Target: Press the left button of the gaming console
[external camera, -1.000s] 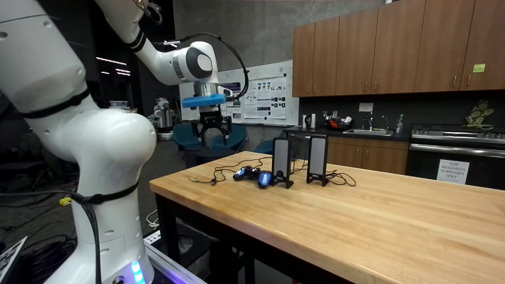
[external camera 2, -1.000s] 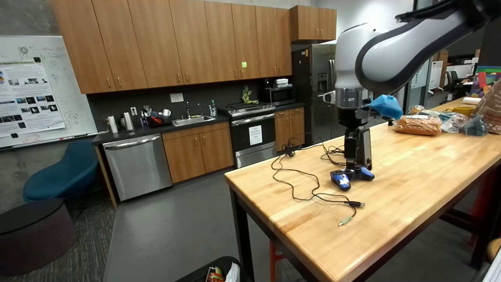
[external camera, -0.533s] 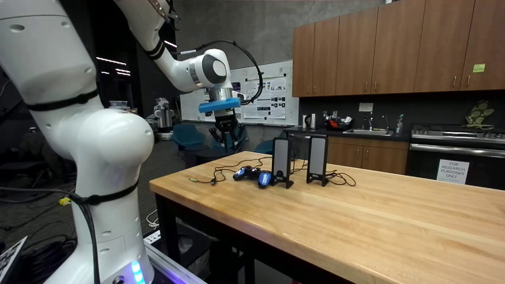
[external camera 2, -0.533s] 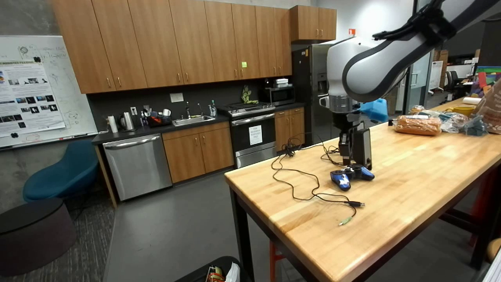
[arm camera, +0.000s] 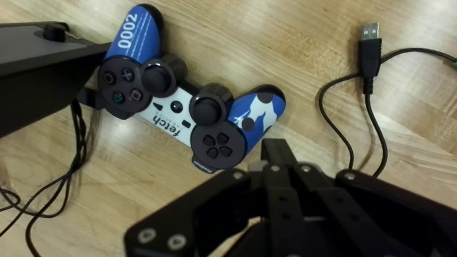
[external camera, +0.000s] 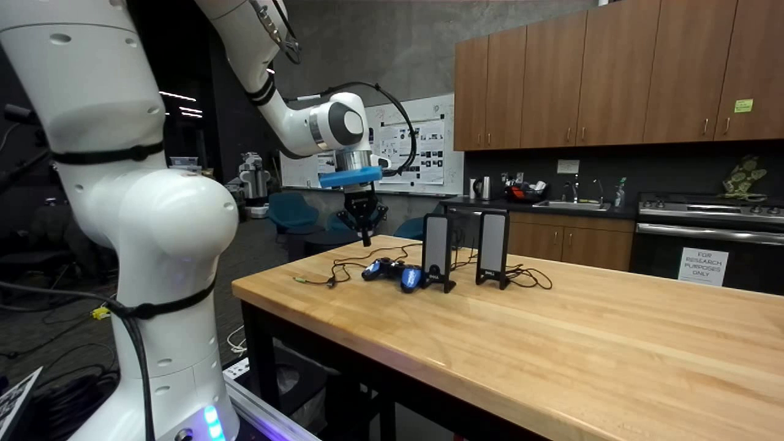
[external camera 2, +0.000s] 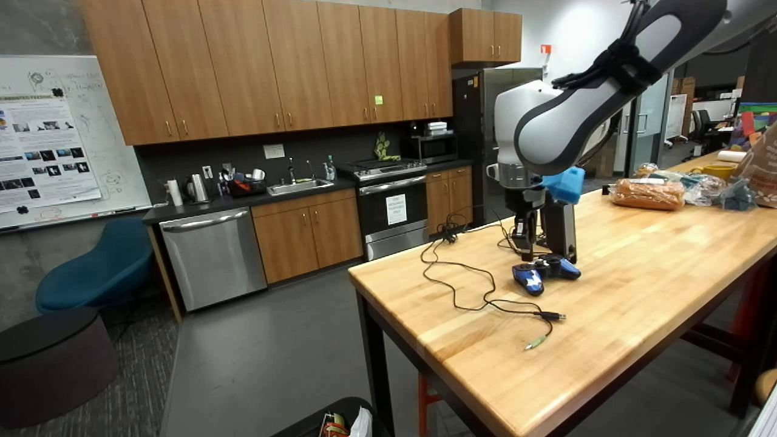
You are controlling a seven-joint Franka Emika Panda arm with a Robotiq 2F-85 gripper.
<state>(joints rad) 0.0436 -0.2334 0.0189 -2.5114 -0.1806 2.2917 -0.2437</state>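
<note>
The gaming console shows as a blue-and-black game controller point(arm camera: 167, 125), lying on the wooden table; both exterior views show it too. Its lettering appears upside down in the wrist view. A directional pad point(arm camera: 218, 144) with separate dark buttons sits on the half nearer my gripper point(arm camera: 275, 142), and a tab marked "deadman" point(arm camera: 203, 166) juts from its edge. My fingertips are together with nothing between them, pointing down just beside the patterned blue handle point(arm camera: 257, 112) as the wrist camera sees it. In an exterior view the gripper point(external camera: 366, 241) hangs above the table, apart from the controller.
Two upright speakers point(external camera: 437, 251) point(external camera: 492, 248) stand close by; the nearer one point(arm camera: 39, 67) overhangs the controller's far end in the wrist view. Loose cables point(external camera 2: 461, 267) and a USB plug point(arm camera: 370, 53) lie around it. Bagged bread point(external camera 2: 648, 194) sits farther along the table point(external camera 2: 607, 303).
My jaws have gone from open to shut. The arm has come down and shifted rightward in an exterior view, bringing the gripper nearer the controller, which has not moved.
</note>
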